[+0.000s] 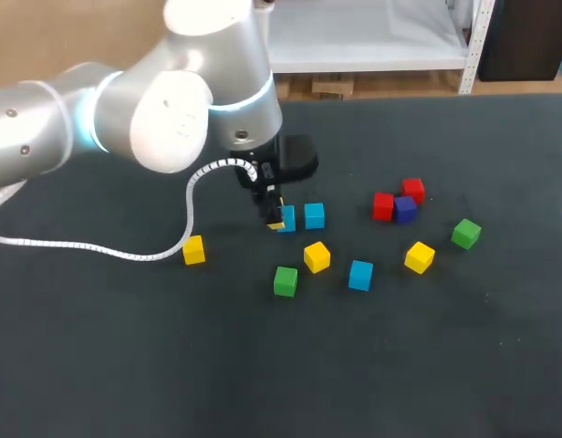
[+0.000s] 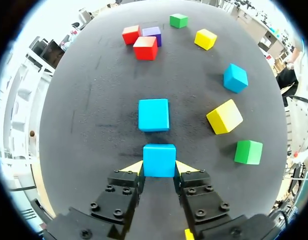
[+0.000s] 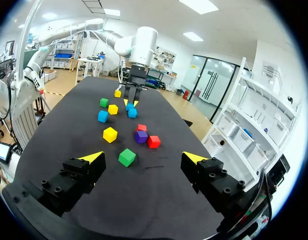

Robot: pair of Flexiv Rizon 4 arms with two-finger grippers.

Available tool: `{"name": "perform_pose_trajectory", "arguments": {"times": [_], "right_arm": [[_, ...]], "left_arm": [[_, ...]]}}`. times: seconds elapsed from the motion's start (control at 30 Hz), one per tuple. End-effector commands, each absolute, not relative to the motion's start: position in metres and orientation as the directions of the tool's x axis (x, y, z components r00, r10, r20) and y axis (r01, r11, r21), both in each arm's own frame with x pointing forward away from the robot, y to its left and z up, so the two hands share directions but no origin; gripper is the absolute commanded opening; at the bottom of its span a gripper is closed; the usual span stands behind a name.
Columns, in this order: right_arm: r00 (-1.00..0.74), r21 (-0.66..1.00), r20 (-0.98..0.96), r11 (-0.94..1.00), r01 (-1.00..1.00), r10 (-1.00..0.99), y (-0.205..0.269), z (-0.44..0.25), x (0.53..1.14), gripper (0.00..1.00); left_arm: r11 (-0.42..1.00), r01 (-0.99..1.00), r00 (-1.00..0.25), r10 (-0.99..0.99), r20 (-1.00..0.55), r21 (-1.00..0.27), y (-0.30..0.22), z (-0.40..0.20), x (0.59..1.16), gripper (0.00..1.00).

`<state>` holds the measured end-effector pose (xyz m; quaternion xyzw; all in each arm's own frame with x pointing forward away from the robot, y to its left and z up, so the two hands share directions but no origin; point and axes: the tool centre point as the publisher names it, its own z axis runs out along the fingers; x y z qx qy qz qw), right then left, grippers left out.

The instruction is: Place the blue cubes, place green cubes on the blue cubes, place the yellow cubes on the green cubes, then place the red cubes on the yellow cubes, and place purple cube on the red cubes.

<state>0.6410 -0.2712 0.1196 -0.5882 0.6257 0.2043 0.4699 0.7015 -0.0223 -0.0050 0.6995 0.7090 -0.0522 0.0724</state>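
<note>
Looking down in the head view, the left arm [image 1: 126, 119] came in from the upper left. The left gripper [image 1: 275, 213] stood at the frame's centre, clamped on the held blue cube [image 1: 288, 220] low at the table [image 1: 126, 365] (touching it or just above, I could not tell). The second blue cube [image 1: 314, 215] sat just to its right, a narrow gap between them. The purple cube [image 1: 405, 209] lay right of centre, touching a red cube [image 1: 382, 206].

From the left wrist view, both yellow fingertips [image 2: 134, 167] pressed the held cube's opposite side faces. It sat square to the fingers, one flat face pointing straight ahead (equal-sided, so with no long axis). The second blue cube lay just ahead, aligned the same way. The near yellow cube [image 2: 224, 116], beside it, was turned at a diagonal.

From the right wrist view, the right gripper [image 3: 144, 158] had its fingers wide apart, and a green cube [image 3: 126, 157] lay on the table ahead of it.
</note>
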Motion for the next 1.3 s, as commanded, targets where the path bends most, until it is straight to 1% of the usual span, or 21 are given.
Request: {"name": "perform_pose_trajectory", "arguments": {"times": [0.03, 1.23, 1.27, 1.3], "right_arm": [[0.134, -0.299, -0.828, 0.226, -0.927, -0.544, -0.2709, 0.1195, 0.6403, 1.0], [0.134, -0.299, -0.828, 0.226, -0.927, -0.544, -0.2709, 0.1195, 0.6403, 1.0], [0.134, -0.299, -0.828, 0.226, -0.927, -0.544, -0.2709, 0.1195, 0.6403, 1.0], [0.134, -0.299, -0.828, 0.226, -0.927, -0.544, -0.2709, 0.1195, 0.6403, 1.0]], "left_arm": [[0.012, 1.0, -0.008, 0.986, -0.167, 0.021, -0.0243, -0.005, 0.707, 0.0], [0.007, 1.0, -0.003, 0.987, -0.163, 0.025, -0.0214, -0.0047, 0.7069, 0.0], [0.007, 1.0, -0.003, 0.987, -0.164, 0.024, -0.0215, -0.0047, 0.7069, 0.02], [0.006, 1.0, -0.002, 0.986, -0.164, 0.024, -0.0216, -0.0047, 0.7069, 0.16]]}}
